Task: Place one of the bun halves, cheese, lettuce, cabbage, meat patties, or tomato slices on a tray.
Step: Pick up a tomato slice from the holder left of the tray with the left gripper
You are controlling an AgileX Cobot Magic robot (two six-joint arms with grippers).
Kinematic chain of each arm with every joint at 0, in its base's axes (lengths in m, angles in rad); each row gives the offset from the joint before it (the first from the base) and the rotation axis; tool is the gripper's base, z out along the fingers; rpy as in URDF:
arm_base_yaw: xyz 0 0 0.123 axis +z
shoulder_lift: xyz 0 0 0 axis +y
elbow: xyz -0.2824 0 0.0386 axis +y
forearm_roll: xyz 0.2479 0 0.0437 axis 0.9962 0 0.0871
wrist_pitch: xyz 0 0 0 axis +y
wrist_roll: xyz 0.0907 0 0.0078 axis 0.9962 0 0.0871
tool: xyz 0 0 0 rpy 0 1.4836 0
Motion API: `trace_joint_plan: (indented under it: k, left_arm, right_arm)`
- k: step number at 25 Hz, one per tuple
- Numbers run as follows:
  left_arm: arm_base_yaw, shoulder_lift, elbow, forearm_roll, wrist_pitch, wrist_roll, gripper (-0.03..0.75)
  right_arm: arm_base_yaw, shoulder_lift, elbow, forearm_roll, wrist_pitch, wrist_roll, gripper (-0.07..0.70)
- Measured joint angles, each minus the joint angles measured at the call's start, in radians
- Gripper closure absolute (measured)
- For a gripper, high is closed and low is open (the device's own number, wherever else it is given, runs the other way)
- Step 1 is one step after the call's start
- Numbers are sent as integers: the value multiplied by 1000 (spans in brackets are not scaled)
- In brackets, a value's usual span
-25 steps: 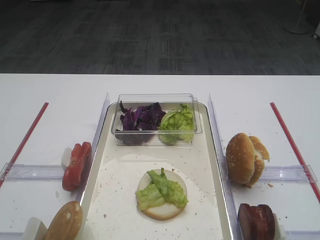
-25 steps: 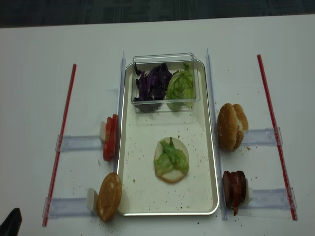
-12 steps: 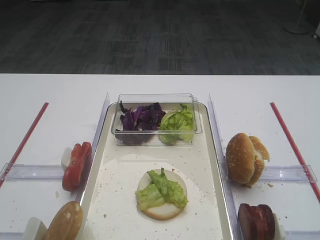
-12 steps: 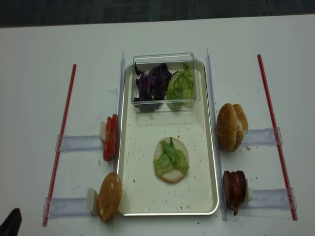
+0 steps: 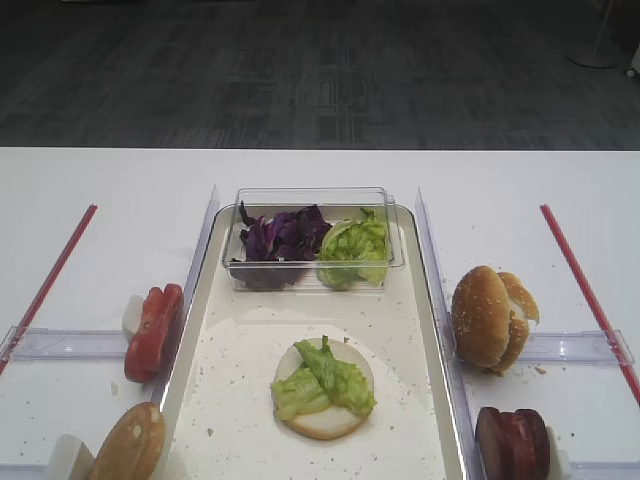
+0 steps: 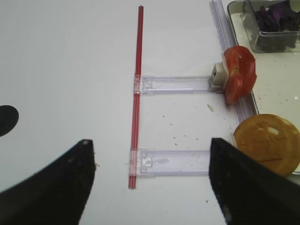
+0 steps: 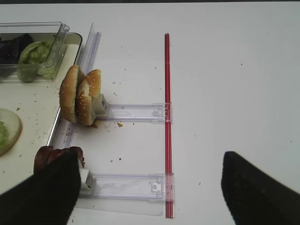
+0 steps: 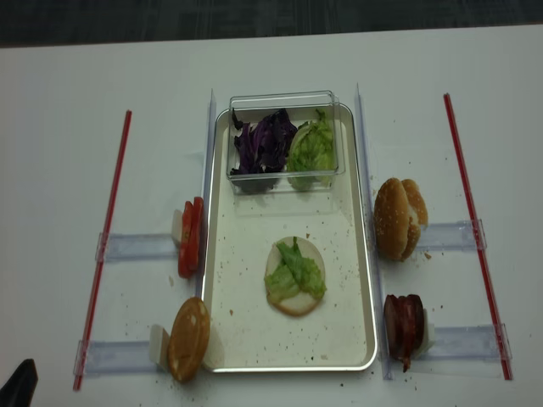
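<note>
One bun half with lettuce on the tray; both pincers wide and holding nothing.

We see the tray [image 8: 219, 254] mid-desk, with one bun half [image 8: 294, 278] cut face up near its middle and a lettuce leaf [image 8: 294, 270] on top. At the tray's far end a clear tub [image 8: 284, 102] holds cabbage [image 8: 260, 146] and more lettuce. Tomato slices [image 8: 189, 238] stand on edge just off the left rim, a browned bun half [image 8: 188, 338] near the left front corner. Two more bun halves [image 8: 399, 218] and the meat patties [image 8: 405, 326] stand off the right rim. The left pincer [image 6: 150, 187] and right pincer [image 7: 147, 187] show only as dark, blurred fingers cut off by the frame; their tips are in sight.
</note>
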Motion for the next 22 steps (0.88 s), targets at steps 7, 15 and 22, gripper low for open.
trace_joint_plan:
  k: [7, 15, 22]
  left_arm:
    - [0, 0, 0, 0, 0, 0, 242]
    - [0, 197, 0, 0, 0, 0, 242]
    - [0, 574, 0, 0, -11, 0, 242]
  right_arm:
    - [0, 0, 0, 0, 0, 0, 20]
    - [0, 0, 0, 0, 0, 0, 111]
    - [0, 0, 0, 0, 0, 0, 200]
